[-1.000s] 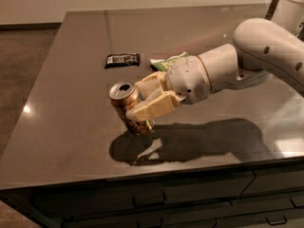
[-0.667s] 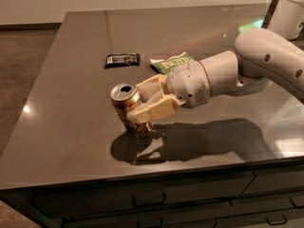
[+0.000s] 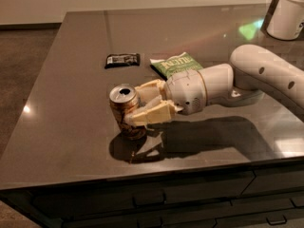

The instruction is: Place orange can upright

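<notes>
Gripping the can (image 3: 124,112): cream, blocky plastic fingers (image 3: 154,113) of the gripper (image 3: 134,104) closed on its sides, reaching in from the right on a smooth white arm (image 3: 266,75). Slim bronze-orange metal, silver rim and lid facing up, base down on the glossy dark tabletop (image 3: 71,70), about upright, toward the front left. Farther back: crinkly green bag (image 3: 175,63) just behind the wrist, flat black wrapper (image 3: 122,60) apart. Open room to the left; front edge near.

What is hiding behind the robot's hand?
A green snack bag lies on the table behind the gripper, which grips the orange can. The bag's near end is covered by the robot's wrist, so that part cannot be seen.
</notes>
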`<state>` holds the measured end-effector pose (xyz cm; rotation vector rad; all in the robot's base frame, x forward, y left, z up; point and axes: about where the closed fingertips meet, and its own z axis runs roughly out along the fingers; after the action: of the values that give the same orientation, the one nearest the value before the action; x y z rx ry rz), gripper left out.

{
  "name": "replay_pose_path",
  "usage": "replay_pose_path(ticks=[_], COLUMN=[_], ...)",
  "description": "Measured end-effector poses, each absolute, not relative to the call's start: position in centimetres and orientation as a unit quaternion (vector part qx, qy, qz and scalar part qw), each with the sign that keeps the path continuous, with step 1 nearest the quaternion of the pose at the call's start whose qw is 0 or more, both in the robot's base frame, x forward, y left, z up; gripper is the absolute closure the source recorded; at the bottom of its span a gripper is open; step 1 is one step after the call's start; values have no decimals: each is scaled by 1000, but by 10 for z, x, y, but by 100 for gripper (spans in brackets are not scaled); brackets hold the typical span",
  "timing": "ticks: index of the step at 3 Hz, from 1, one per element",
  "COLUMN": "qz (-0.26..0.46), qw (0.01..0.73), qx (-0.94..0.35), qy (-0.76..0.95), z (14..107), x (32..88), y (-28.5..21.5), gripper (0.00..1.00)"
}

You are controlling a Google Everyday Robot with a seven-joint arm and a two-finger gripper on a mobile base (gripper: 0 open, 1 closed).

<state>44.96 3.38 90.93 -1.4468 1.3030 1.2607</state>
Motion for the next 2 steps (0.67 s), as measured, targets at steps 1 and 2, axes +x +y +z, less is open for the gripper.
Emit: replay_pose_path(ticks=[1,2], qz=[517,533], qw=[412,419], qx=[-560,-549], qy=[499,489], z=[907,903], x=[450,451], y=[36,37], gripper=[84,60])
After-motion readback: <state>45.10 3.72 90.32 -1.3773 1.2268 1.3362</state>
